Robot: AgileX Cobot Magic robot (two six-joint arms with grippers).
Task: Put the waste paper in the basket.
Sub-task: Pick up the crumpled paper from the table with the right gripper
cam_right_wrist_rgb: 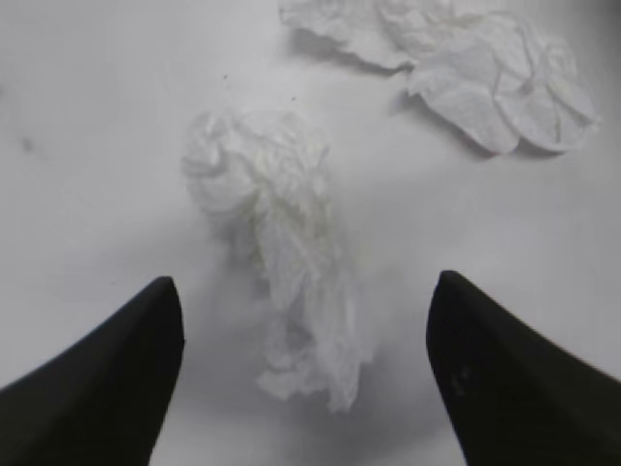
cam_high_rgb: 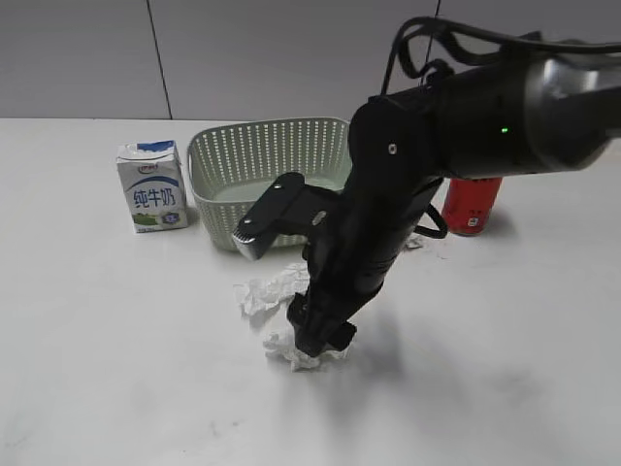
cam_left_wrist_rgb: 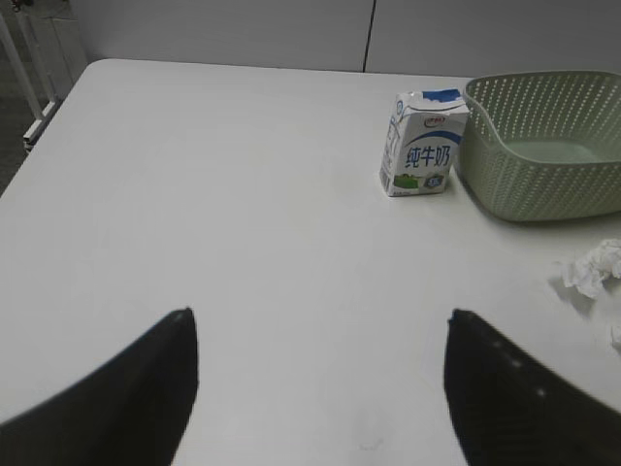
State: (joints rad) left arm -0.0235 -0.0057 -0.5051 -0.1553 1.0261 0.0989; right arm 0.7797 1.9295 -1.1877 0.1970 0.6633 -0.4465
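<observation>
A crumpled white paper wad (cam_high_rgb: 294,353) lies on the white table, and my right gripper (cam_high_rgb: 318,338) is down over it. In the right wrist view the open fingers (cam_right_wrist_rgb: 306,291) stand either side of this wad (cam_right_wrist_rgb: 277,233) without closing on it. A second wad (cam_high_rgb: 267,289) lies just behind it and also shows in the right wrist view (cam_right_wrist_rgb: 466,68). A small wad (cam_high_rgb: 415,241) lies by the can. The pale green basket (cam_high_rgb: 267,146) stands behind and looks empty. My left gripper (cam_left_wrist_rgb: 320,325) is open and empty over bare table, out of the exterior view.
A white-and-blue milk carton (cam_high_rgb: 152,186) stands left of the basket. A red can (cam_high_rgb: 473,204) stands to its right, partly behind my right arm. The left wrist view shows the carton (cam_left_wrist_rgb: 419,144), the basket (cam_left_wrist_rgb: 543,146) and a wad (cam_left_wrist_rgb: 594,269).
</observation>
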